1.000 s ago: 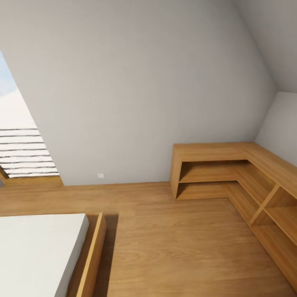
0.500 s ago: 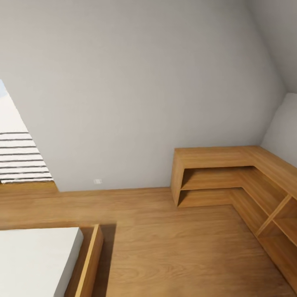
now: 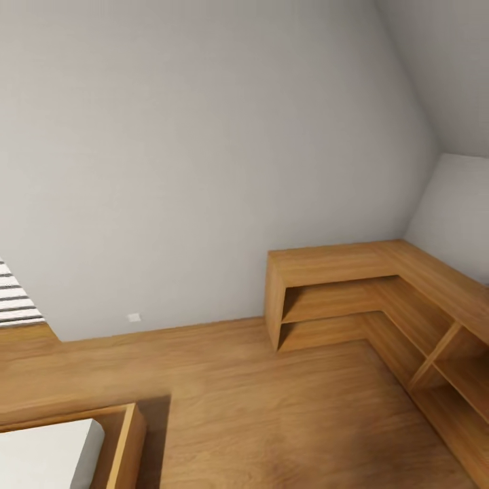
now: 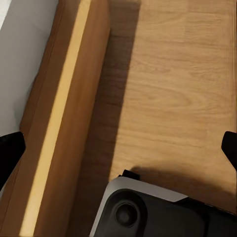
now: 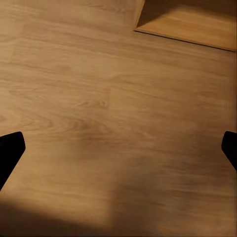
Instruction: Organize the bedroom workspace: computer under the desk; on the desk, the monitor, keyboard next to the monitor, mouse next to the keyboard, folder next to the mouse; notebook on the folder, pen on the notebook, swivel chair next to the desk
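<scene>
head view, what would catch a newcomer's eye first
The L-shaped wooden shelf wrapped into the right corner stands out, its open compartments bare. A big grey wall rises behind it, and the bed corner with its white mattress and wooden frame sits at lower left.

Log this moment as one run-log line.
phase: in transit | head view: wooden corner shelf, bed frame, wood floor | left gripper: open | right gripper: open
</scene>
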### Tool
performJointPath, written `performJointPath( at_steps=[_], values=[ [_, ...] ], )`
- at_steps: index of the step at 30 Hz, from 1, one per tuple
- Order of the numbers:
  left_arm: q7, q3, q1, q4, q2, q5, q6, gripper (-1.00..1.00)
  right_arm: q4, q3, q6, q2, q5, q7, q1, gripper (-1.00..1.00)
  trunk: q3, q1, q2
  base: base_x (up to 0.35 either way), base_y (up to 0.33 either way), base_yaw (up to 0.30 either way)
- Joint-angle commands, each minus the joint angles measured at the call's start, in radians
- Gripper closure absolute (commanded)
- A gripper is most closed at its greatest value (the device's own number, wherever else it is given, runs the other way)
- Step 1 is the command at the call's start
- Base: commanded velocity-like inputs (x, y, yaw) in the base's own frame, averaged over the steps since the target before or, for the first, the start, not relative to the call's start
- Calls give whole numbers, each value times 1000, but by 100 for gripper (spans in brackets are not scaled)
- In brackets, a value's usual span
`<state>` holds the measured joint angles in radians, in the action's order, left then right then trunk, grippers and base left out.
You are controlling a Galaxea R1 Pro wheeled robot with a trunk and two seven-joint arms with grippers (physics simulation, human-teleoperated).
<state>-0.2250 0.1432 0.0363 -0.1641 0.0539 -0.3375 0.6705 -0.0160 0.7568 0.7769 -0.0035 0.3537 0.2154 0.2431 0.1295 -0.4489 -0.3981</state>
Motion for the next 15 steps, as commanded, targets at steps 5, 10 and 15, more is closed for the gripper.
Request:
performJointPath(
  at_steps=[5, 10, 15],
  values=[
    [-6, 8, 1, 0, 0, -6, 3, -100, -2, 9, 2, 0, 2, 6, 1, -100, 0, -1, -2, 248, 0, -249],
    [-7, 8, 1, 0, 0, -6, 3, -100, -2, 9, 2, 0, 2, 6, 1, -100, -2, -1, -2, 96, 0, -250],
    [-7, 7, 1, 0, 0, -6, 3, -100, -2, 9, 2, 0, 2, 6, 1, -100, -4, -1, -2, 29, 0, -250]
  ],
)
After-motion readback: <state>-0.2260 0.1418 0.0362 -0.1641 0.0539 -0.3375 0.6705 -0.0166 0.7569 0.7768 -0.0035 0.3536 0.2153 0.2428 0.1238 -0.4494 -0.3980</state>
